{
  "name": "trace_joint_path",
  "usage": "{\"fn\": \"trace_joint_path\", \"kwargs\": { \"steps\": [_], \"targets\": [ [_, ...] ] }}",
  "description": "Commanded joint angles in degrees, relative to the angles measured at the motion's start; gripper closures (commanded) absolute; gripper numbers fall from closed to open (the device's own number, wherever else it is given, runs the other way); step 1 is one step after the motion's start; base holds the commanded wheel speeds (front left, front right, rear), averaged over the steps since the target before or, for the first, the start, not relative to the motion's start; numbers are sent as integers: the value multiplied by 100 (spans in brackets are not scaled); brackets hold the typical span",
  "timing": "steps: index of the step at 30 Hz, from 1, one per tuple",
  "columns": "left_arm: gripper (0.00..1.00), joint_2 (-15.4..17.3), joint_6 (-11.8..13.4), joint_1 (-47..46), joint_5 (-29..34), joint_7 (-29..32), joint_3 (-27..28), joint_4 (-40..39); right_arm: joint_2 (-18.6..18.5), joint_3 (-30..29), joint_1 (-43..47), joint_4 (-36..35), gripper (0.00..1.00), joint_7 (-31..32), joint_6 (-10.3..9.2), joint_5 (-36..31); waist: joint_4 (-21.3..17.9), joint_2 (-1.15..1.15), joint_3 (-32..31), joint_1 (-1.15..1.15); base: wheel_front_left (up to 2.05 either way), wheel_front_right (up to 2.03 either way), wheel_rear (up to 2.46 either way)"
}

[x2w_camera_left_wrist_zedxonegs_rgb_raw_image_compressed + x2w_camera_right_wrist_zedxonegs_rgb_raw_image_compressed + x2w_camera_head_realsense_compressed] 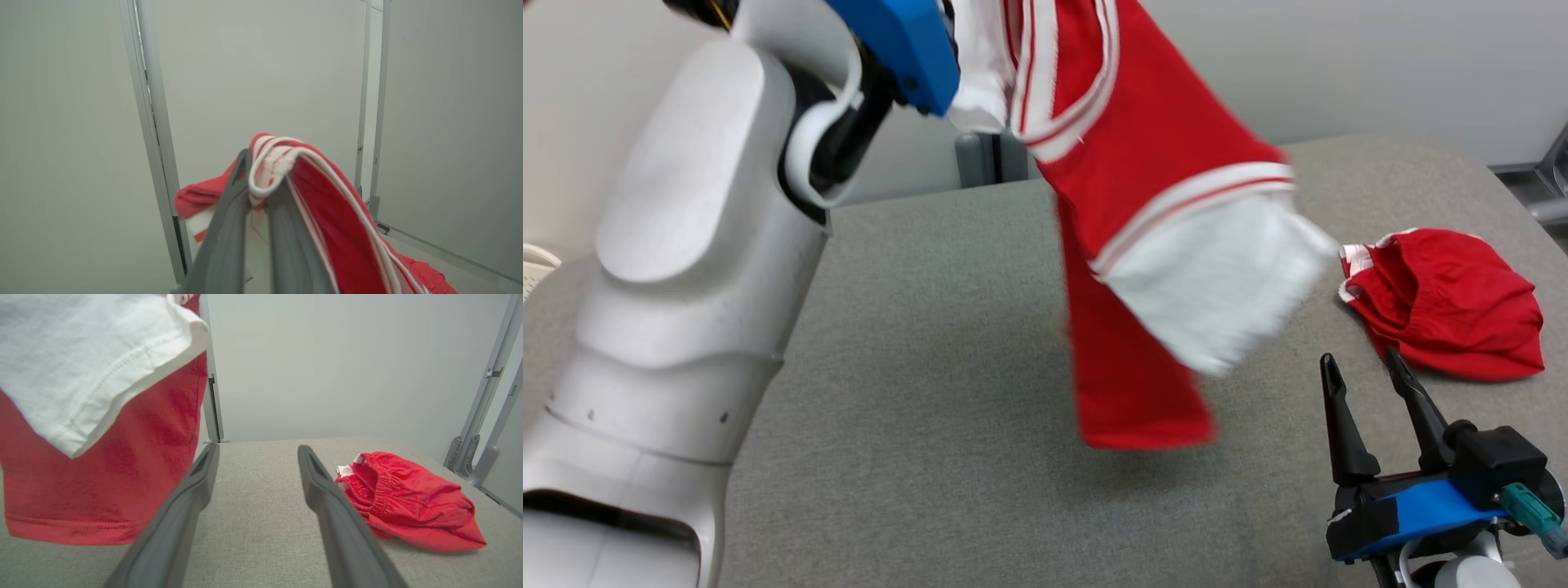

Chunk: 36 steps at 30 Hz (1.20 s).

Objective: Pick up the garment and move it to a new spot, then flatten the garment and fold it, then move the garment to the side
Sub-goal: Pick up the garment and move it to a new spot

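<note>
The left gripper [261,181] was clamped on the trimmed edge of the red-and-white garment [1143,204], which hung above the grey table [915,327]. The right gripper [1372,384], spread wide and holding nothing, hovered over the table near crumpled red shorts [1445,306].

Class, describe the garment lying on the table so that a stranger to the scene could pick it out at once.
Start with the grey table, then look to its right side, just beyond the open right gripper. There lies a crumpled red garment with an elastic waistband; unlike the red-and-white garment hanging in the air, it rests in a heap.
</note>
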Motion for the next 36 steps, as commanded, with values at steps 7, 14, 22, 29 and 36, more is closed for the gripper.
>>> {"fn": "trace_joint_path", "kwargs": {
  "steps": [7, 14, 22, 29, 36],
  "targets": [
    [100, 183, 277, 982, 27, -223, -49, 519, -2, 107, -175, 36, 0, -114, 1, 106, -147, 3, 483, 3, 0, 0, 0],
    [100, 575, 524, 1442, 147, -918, 103, 1659, -2, 248, -524, 45, 0, -219, 1, 137, -426, 3, 1157, 3, 0, 0, 0],
    [0, 738, 351, 1277, 174, -1605, 176, 2533, -2, 306, -768, 173, 0, -314, 1, 141, -549, 3, 1476, 3, 0, 0, 0],
    [0, 614, 184, 1335, 302, -2080, -14, 2896, -1, 291, -737, 345, 0, -340, 1, 57, -336, 3, 1228, 3, 0, 0, 0],
    [0, 406, 45, 1538, 320, -2336, -207, 2903, -1, 239, -536, 444, 0, -288, 1, -7, 49, 3, 685, 3, 0, 0, 0]
  ]
}}
